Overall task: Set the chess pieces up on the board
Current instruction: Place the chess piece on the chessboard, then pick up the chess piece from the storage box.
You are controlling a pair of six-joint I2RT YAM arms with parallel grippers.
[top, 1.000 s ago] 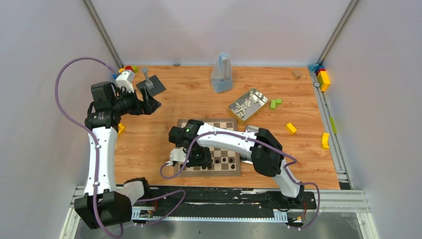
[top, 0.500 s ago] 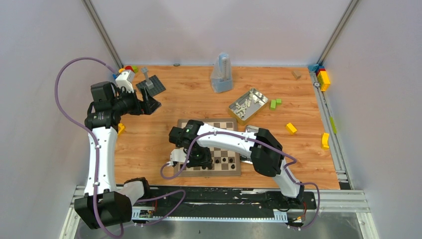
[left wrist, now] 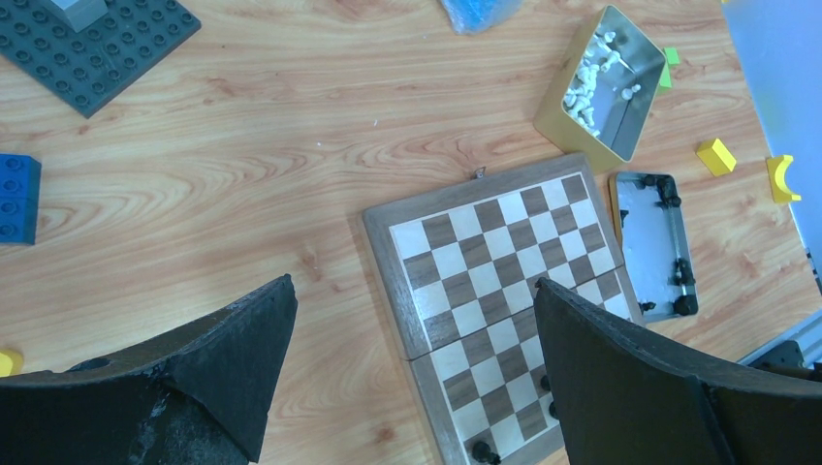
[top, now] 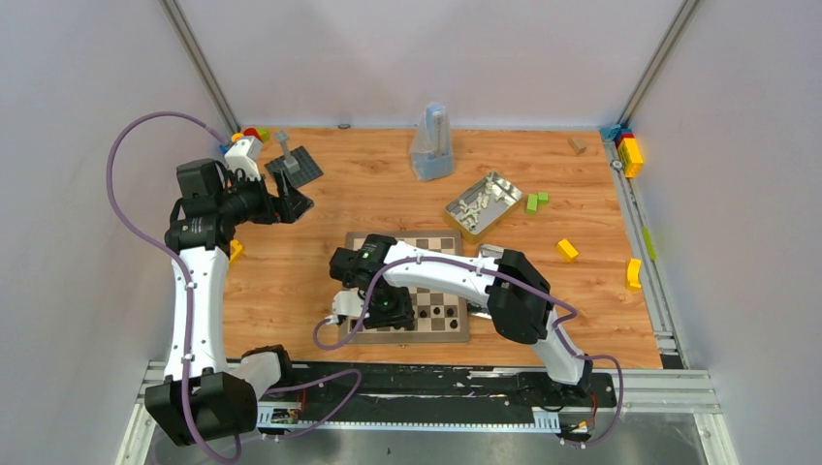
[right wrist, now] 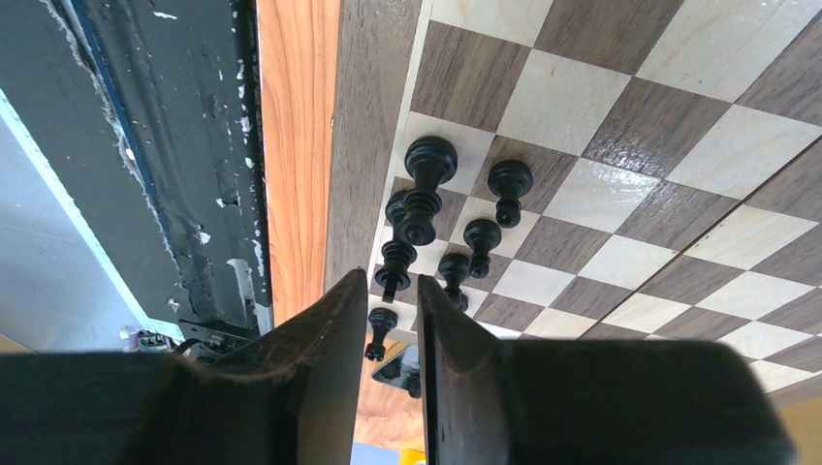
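Wooden tabletop (top: 368, 199), grey walls (top: 426, 48), aluminium rails (top: 199, 63).

The orange-brown wood-grain table (top: 368, 194) carries a flat square wooden chessboard (left wrist: 494, 281) near its middle. Just right of it lies a shallow shiny metal tin (left wrist: 651, 232), and beyond that, farther back, an open gold-sided rectangular tin (top: 484, 203). A dark grey studded plate (top: 300, 163) sits far left, a pale blue translucent pouch (top: 431, 145) far centre. Two small green blocks (top: 536, 201), a yellow block (top: 567, 249) and a curved yellow block (top: 634, 273) are scattered on the right, and a small brown block (top: 577, 145) lies near the far right corner.
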